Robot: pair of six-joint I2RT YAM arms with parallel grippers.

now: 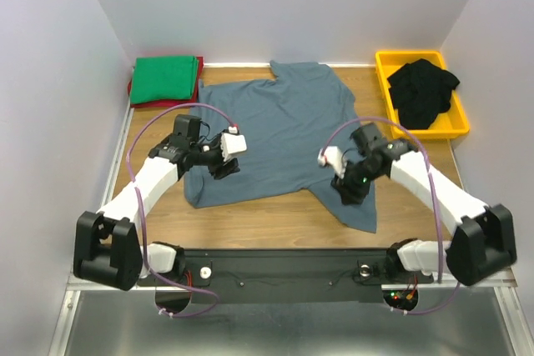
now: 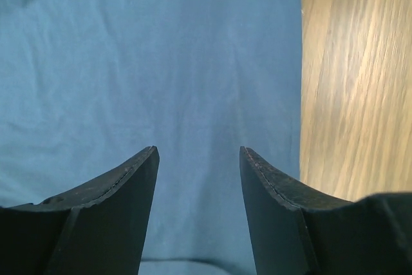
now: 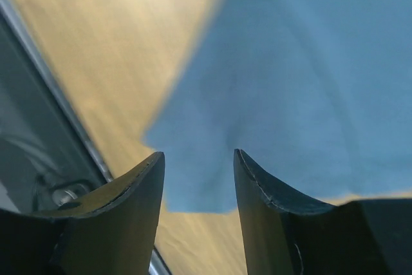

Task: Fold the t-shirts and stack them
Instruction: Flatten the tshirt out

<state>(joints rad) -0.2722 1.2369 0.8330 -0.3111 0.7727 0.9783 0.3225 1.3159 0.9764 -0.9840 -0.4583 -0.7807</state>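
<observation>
Slate blue-grey cloth t-shirt spread flat, mid wooden table. Left gripper over its left side, right gripper over its near right corner; both parted, empty. Far left: folded green t-shirt on red t-shirt. Far right: black t-shirts in yellow plastic bin.

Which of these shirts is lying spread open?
The blue-grey t-shirt mid-table. The green t-shirt lies folded on the red one far left; the black ones are heaped in the yellow bin.
</observation>
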